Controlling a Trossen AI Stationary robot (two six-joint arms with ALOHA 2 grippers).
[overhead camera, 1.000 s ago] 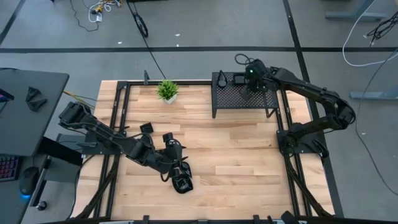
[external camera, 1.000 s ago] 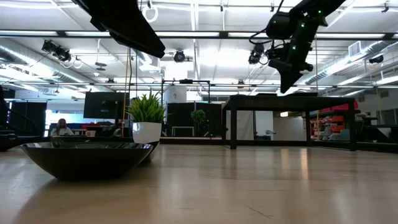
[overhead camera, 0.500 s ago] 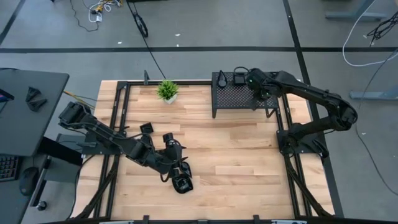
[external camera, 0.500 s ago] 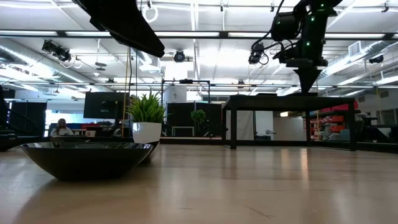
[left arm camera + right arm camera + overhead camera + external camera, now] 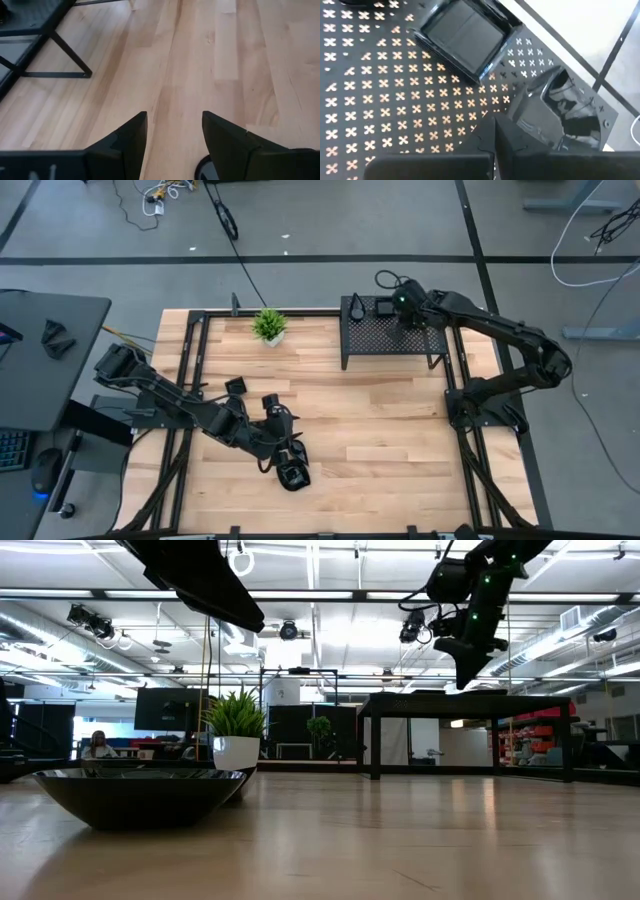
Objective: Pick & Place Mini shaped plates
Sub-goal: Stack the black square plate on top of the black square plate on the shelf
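Two pincers, one dish near, two dishes far.
Near the counter's front edge, the left pincer (image 5: pixel 289 442) stands wide right over a black dish (image 5: pixel 140 795); at the far right corner, the right pincer (image 5: pixel 407 308), shut and empty, hovers over the rack (image 5: pixel 375 338) holding a square dish and a teardrop-shaped one.

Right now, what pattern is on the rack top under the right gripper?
Black perforated metal rack: rows of small cross-shaped cutouts, wood showing through. Clearest in the right wrist view.
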